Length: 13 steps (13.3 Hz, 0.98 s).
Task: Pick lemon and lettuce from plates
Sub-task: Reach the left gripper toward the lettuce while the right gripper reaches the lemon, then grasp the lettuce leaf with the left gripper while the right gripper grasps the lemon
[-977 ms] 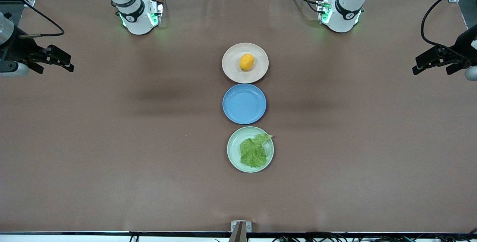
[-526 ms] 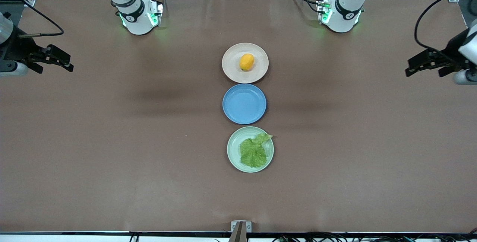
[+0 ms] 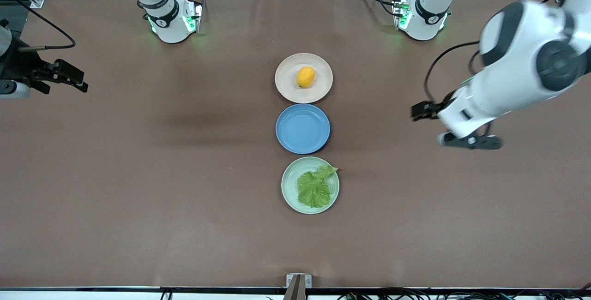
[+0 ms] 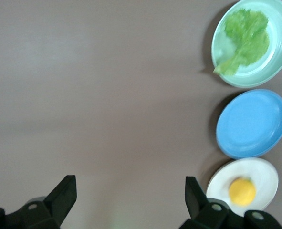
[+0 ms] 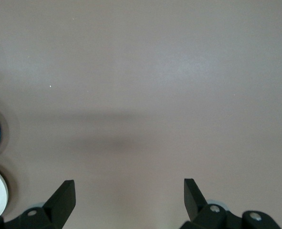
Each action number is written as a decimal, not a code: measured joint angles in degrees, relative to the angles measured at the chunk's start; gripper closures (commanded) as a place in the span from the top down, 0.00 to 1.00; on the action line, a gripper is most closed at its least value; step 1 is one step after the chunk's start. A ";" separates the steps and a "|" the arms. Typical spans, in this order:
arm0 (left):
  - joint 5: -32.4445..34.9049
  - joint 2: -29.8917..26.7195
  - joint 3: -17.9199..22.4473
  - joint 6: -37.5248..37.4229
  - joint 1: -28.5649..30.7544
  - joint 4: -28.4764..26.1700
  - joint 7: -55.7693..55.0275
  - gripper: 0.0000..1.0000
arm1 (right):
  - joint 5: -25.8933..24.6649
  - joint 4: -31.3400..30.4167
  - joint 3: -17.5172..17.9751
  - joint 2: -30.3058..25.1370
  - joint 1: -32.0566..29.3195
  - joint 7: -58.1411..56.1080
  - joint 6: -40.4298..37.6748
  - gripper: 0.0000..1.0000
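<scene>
Left gripper (image 3: pixel 418 111) hangs wide open over bare table at frame right, right gripper (image 3: pixel 76 80) open and waiting at far left, lemon (image 3: pixel 305 77) and lettuce (image 3: pixel 315 187) on their plates (image 3: pixel 284 88) — the flat leaf may slip the pinch.

Blue plate (image 3: pixel 303 129) on brown table (image 3: pixel 138 175), mid-table, empty.

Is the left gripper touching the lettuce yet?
Apart. In the front view the left gripper hangs over bare table toward the left arm's end, a wide stretch of table between it and the lettuce on its plate.
</scene>
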 measured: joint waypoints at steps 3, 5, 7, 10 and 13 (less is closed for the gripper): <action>0.00 7.43 -0.03 10.29 -4.92 -0.13 -4.91 1.00 | -0.01 1.64 -0.28 5.89 -0.28 -0.38 2.00 1.00; 0.00 12.09 -0.03 17.46 -7.36 -0.14 -7.65 1.00 | 0.07 3.19 -0.21 11.25 -0.24 -0.66 3.02 1.00; 0.00 16.08 -0.08 23.26 -9.55 -0.09 -10.51 1.00 | 0.99 4.09 0.09 14.63 0.37 1.08 3.08 1.00; 0.00 21.64 -0.08 30.79 -12.93 0.95 -15.20 1.00 | 3.10 2.70 0.58 13.69 6.83 14.48 2.19 1.00; 0.00 26.88 -0.07 37.14 -14.57 4.57 -19.46 1.00 | 4.65 -2.28 1.13 10.35 18.62 31.32 5.01 1.00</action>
